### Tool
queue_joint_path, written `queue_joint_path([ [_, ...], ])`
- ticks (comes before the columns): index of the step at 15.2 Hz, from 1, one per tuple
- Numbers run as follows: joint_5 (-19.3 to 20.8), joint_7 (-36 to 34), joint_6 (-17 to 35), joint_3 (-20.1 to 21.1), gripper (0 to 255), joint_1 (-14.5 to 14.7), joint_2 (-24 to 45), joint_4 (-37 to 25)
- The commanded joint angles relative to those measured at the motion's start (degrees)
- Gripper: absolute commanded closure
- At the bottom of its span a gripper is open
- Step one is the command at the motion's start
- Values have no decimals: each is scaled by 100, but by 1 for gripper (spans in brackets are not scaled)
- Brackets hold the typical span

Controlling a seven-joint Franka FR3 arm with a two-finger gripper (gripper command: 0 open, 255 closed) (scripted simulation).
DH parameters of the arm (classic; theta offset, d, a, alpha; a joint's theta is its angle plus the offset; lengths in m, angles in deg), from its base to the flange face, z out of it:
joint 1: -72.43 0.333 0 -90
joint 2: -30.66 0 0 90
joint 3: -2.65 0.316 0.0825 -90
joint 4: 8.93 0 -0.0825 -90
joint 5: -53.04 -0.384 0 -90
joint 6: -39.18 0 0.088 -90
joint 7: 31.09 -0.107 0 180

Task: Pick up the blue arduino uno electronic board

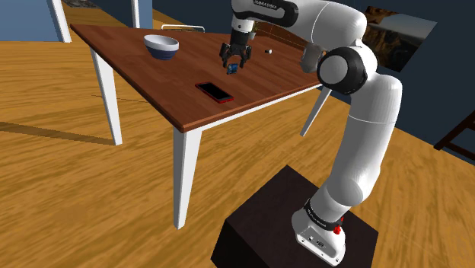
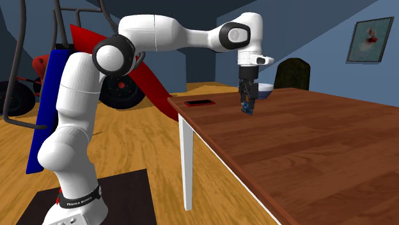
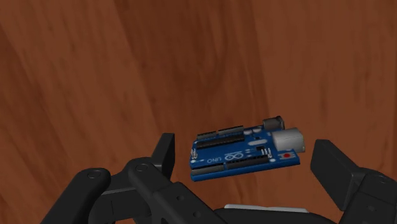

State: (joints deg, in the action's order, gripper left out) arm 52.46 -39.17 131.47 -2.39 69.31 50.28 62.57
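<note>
Above brown wooden table (image 1: 190,114), black gripper (image 3: 245,156) right at blue Arduino Uno board (image 3: 229,156), board looking tilted; whether gripped or clear of tabletop cannot be told. Judged light, stiff, components fragile; bare edges safest hold, though board may swivel between pads.

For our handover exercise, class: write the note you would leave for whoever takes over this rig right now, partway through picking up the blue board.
Gripper: low over the table, right at the blue board; whether it grips the board cannot be told.
Board: at the gripper, apart from the phone and bowl; looks tilted in the second exterior view.
Done: approach; whether grip and first lift are done too cannot be told.
Left: check the grip, then carry on with the lift.
</note>
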Motion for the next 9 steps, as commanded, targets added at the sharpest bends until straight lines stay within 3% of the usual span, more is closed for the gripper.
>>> queue_joint_path([
  [1, 4, -2, 213, 0, 0, 5, -46, 256],
  [3, 4, -2, 214, 0, 0, 5, -47, 258],
  [4, 5, -5, 216, 1, 255, 7, -53, 266],
  [9, 5, -6, 209, 2, 255, 8, -47, 252],
])
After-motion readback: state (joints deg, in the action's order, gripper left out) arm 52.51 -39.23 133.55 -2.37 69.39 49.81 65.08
